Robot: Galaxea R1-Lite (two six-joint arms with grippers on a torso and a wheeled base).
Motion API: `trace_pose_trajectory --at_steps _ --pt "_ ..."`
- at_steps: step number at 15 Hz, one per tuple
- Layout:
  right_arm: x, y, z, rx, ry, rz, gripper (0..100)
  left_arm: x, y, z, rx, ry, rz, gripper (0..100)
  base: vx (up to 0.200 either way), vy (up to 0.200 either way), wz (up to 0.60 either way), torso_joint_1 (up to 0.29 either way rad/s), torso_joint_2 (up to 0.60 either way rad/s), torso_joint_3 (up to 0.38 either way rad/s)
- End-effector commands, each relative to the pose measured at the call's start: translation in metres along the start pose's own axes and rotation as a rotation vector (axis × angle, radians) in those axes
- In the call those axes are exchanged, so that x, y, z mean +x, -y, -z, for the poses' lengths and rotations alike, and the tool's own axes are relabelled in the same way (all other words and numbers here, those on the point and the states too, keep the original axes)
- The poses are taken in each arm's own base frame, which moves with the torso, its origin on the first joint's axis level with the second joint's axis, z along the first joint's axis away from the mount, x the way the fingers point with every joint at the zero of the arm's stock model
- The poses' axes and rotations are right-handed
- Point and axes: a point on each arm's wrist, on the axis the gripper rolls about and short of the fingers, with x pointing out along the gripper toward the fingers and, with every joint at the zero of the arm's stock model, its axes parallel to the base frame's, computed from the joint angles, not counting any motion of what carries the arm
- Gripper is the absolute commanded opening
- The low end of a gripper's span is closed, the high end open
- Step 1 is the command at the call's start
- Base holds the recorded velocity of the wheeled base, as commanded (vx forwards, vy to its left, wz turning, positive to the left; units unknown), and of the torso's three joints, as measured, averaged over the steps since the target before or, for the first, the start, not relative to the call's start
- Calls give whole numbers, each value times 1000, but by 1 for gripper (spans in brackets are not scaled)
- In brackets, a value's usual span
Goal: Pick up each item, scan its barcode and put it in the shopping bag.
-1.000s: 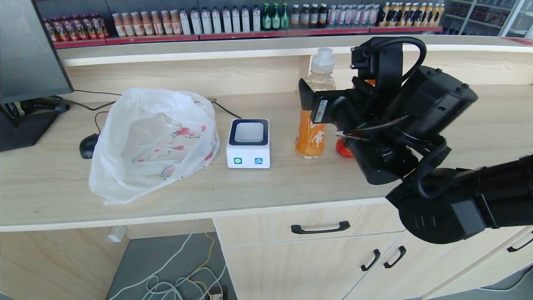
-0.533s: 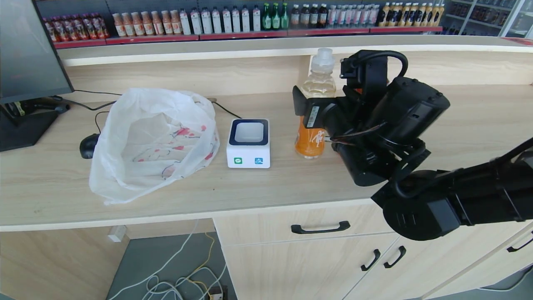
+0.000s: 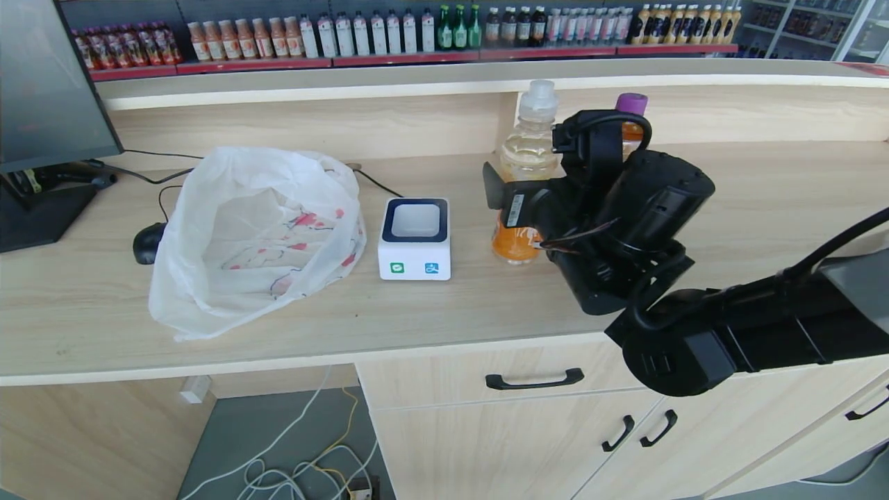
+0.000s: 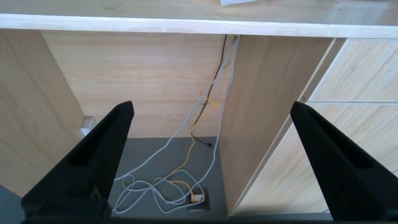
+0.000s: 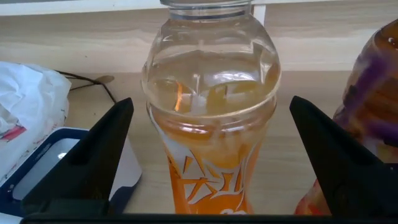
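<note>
Head view, bottle: orange drink bottle (image 3: 531, 149) upright, just right of the scanner (image 3: 414, 238).
Right pincer (image 5: 211, 158): I see it spread wide, fingers flanking the bottle.
Shopping bag (image 3: 257, 236): left of the scanner, mouth open.
Left pincer (image 4: 211, 155): wide, below the scanner's counter (image 3: 486, 305).

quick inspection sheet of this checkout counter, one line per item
surface: wooden counter, nothing spilled seen
job's things: orange bottle upright, right of the scanner; purple-capped bottle beside it; shopping bag open, left of the scanner
clutter: mouse and monitor at far left
grippers: right gripper open, jaws either side of the orange bottle; left gripper open, below the counter edge
cables: mouse cable on the counter; floor cables underneath
surroundings: drinks shelf behind; drawers below
</note>
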Motion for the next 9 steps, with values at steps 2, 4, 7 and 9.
trace_pose_trajectory --at_steps 2,4,7,9 --pt "5 3 4 3 0 13 100 0 0 0 0 0 0 100 0 0 0 0 0 0" --pt "11 7 11 -2 -5 29 100 0 0 0 0 2 0 100 0 0 0 0 0 0" --pt "16 6 16 -5 -8 33 100 0 0 0 0 0 0 100 0 0 0 0 0 0" --pt "22 5 17 0 4 38 100 0 0 0 0 0 0 100 0 0 0 0 0 0"
